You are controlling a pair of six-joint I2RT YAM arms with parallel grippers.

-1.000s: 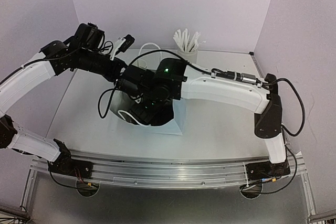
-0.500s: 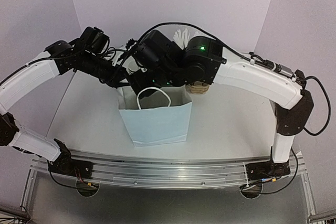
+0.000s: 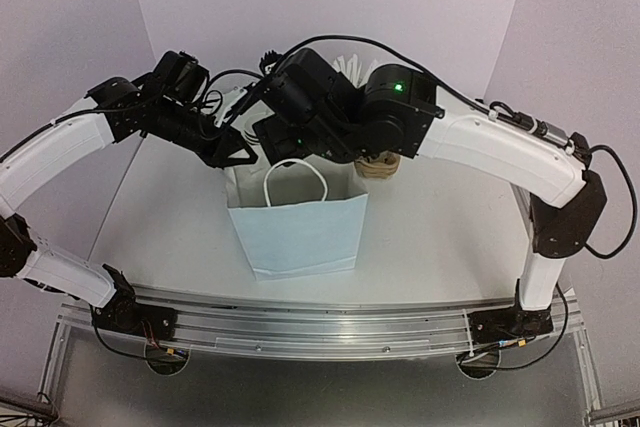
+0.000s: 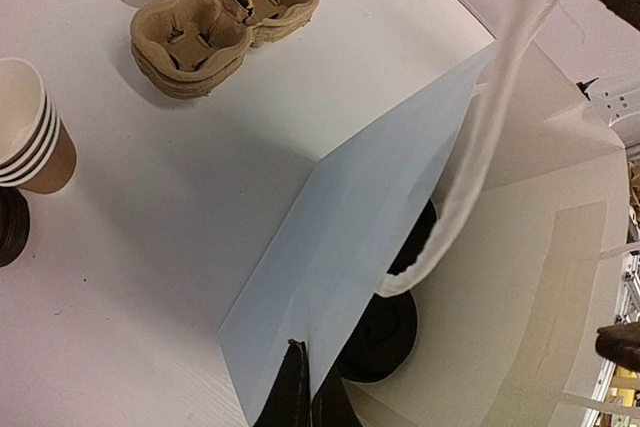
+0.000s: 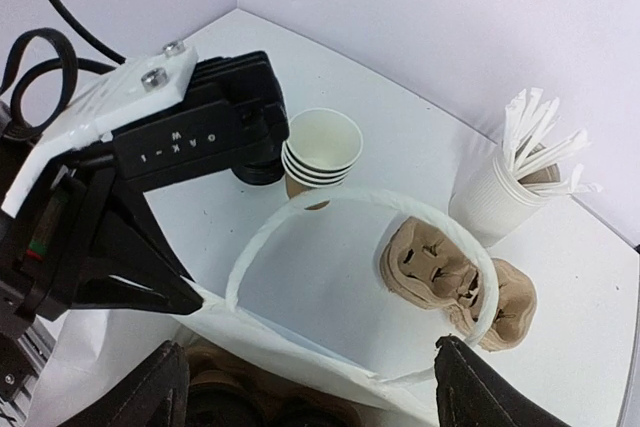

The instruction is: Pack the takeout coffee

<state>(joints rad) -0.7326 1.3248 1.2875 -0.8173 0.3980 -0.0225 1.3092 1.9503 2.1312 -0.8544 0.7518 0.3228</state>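
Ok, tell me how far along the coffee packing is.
Done: black lids already show inside the blue bag. In hand: the left gripper pinches the bag's wall; the right gripper hangs open above it. Left: a stack of unlidded cups on the table, if those go too.

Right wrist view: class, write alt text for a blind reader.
The black left gripper pinches the rim of an open paper bag, its white loop handle upright. Behind: stacked brown kraft-paper cups, brown pulp cup carriers, white holder of sticks.
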